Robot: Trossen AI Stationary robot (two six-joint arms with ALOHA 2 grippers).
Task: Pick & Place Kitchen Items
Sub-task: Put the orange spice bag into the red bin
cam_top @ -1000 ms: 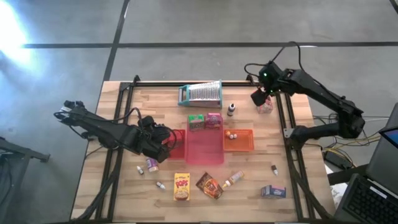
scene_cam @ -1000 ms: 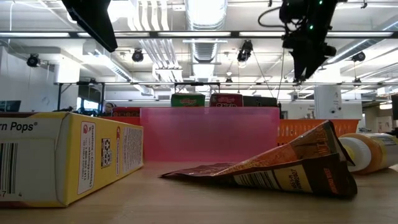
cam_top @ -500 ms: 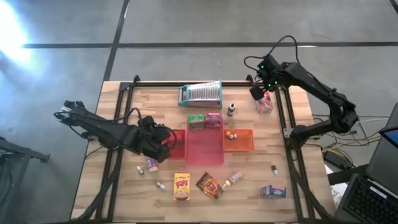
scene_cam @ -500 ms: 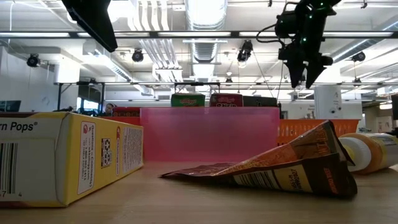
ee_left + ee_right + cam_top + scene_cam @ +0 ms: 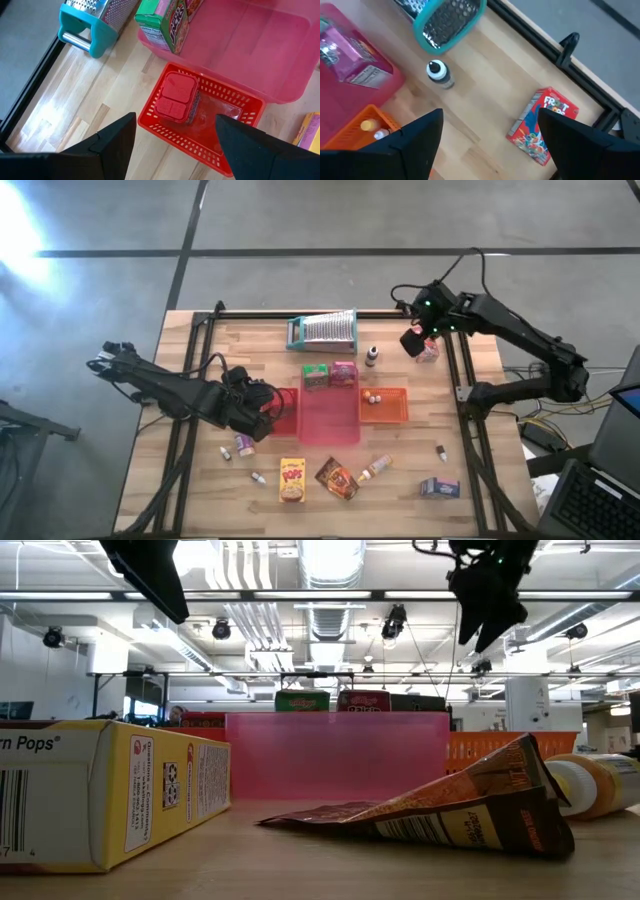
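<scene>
In the low view the yellow box was cut off at the frame's edge, and the brown packet hid a small part of the bottle lying behind it. From above, the tiny bottles in the orange tray were too small to read.

The red basket held a red box. The green box and pink box stood at the far end of the pink bin, the green one leaning over its rim; the rest of the bin was bare.

The left gripper hung over the red basket, fingers apart, holding nothing. The right gripper hovered near the far right corner of the bench, fingers apart and empty, above the cereal box lying flat there. A dark-capped jar stood beside the grater.
</scene>
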